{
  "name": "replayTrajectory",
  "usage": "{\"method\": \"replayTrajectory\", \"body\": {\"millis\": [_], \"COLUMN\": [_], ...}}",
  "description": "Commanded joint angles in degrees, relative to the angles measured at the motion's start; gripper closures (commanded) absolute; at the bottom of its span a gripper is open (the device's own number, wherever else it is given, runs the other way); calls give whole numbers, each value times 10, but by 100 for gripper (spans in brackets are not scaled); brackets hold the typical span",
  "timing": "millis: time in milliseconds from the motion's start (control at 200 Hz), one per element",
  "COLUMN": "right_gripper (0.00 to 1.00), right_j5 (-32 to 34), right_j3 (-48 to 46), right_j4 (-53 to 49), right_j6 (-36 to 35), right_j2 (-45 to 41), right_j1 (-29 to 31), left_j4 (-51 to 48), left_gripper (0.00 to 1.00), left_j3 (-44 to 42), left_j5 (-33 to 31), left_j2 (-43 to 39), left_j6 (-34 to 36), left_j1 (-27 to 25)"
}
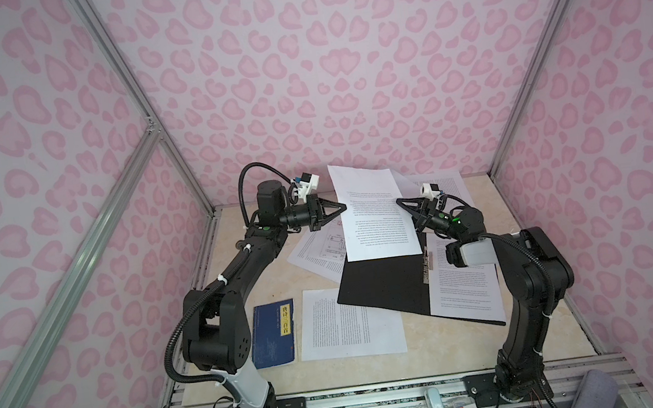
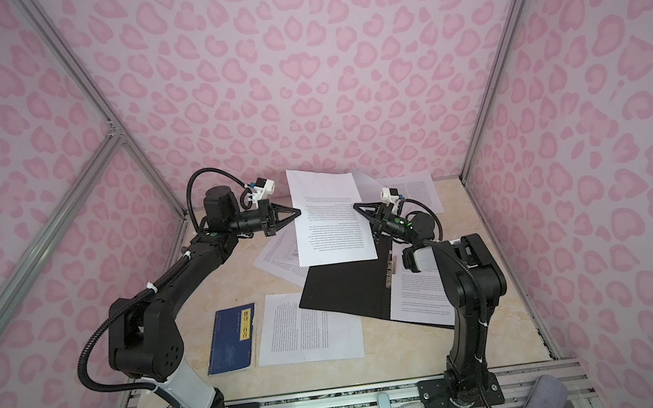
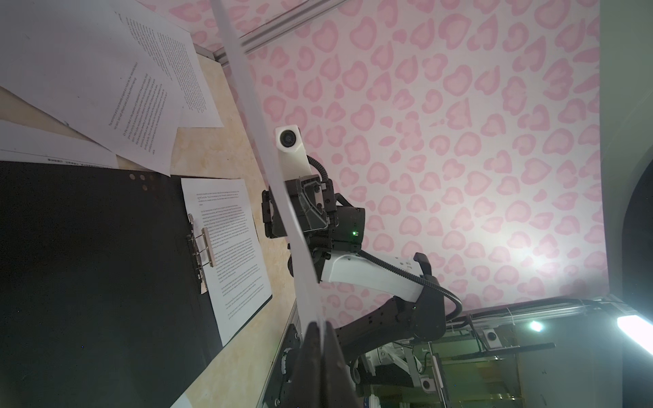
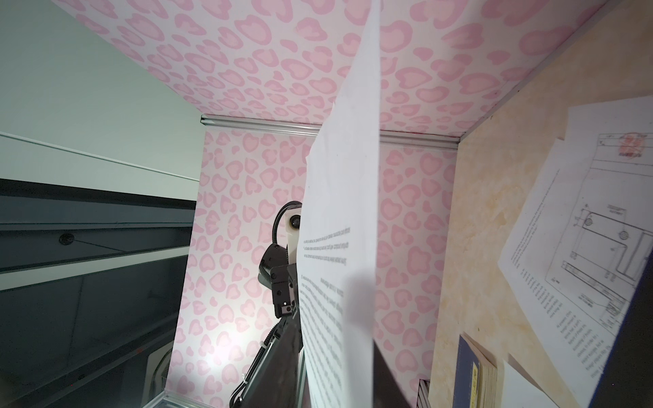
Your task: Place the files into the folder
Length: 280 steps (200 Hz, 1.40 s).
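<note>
The left claw (image 1: 343, 207) is clenched on the left edge of a white printed paper sheet (image 1: 376, 216). The sheet hangs in the air over the far half of the tabletop (image 1: 437, 347). Its lower edge is above the far end of the open black-lined folder (image 1: 384, 286), which lies flat just right of the tabletop's middle. The right claw (image 1: 398, 202) meets the sheet's right edge with the paper between its fingers; whether it pinches yet I cannot tell.

With 2 claws on 1 thin sheet, pulling apart would likely tear it and pushing together would buckle it. If the right claw misses, the sheet would swing from the left grip and could land askew, partly off the folder. On the way down its lower edge could snag on the metal fastener strip (image 1: 425, 263) and crumple.

The tabletop is beige with a marble look. A dark blue book with a yellow label (image 1: 275, 334) lies near the front left. Beside it lies 1 loose white sheet (image 1: 351, 323), its far corner tucked under the folder. A line-drawing sheet (image 1: 317, 252) lies left of the folder's far end. Another sheet (image 1: 465, 281) rests on the folder's right leaf, and more sheets (image 1: 444, 187) lie toward the far right corner. Pink heart-patterned walls (image 1: 342, 65) with aluminium frame bars (image 1: 123, 90) enclose it.
</note>
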Motion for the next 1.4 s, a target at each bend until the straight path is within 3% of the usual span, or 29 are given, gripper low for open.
{"method": "replayTrajectory", "body": {"millis": [0, 175, 280, 350, 395, 475, 505, 625, 740, 810, 895, 1065, 1145, 1230, 1395], "right_gripper": [75, 85, 93, 96, 98, 100, 100, 100, 100, 100, 100, 100, 100, 100, 100], "right_j5": [-6, -4, -9, -14, -15, -16, -13, -1, 22, 82, 130, 284, 303, 303, 365], "right_j3": [-5, -15, -18, -17, -14, -9, -7, 0, -8, 1, -7, -5, 1, 2, 11], "right_j4": [21, -7, -76, -174, -235, -355, -407, -654, -863, -1034, -1128, -1196, -1203, -1194, -1199], "right_j6": [-7, -25, -78, -144, -183, -257, -289, -444, -564, -677, -756, -894, -936, -940, -965], "right_j2": [2, -5, -29, -60, -81, -124, -144, -233, -312, -344, -361, -334, -293, -270, -257], "right_j1": [4, 7, 7, 7, 7, -1, -8, -56, -143, -204, -253, -279, -279, -279, -279], "left_j4": [-24, -86, -129, -156, -180, -203, -216, -310, -377, -392, -395, -396, -395, -389, -379], "left_gripper": [96, 96, 96, 94, 74, 24, 1, 2, 2, 2, 2, 2, 2, 2, 2], "left_j3": [-1, 8, 7, 1, -1, -36, -44, -68, -102, -135, -173, -215, -224, -232, -257], "left_j5": [1, -21, -43, -56, -79, -117, -132, -186, -213, -222, -233, -249, -253, -271, -286], "left_j2": [-10, -19, -35, -47, -54, -84, -97, -166, -235, -274, -311, -338, -338, -345, -358], "left_j6": [27, 65, 93, 110, 116, 121, 132, 194, 242, 259, 269, 298, 307, 314, 321], "left_j1": [1, 4, 6, 11, 17, 26, 27, 31, 30, 30, 25, -17, -38, -61, -70]}}
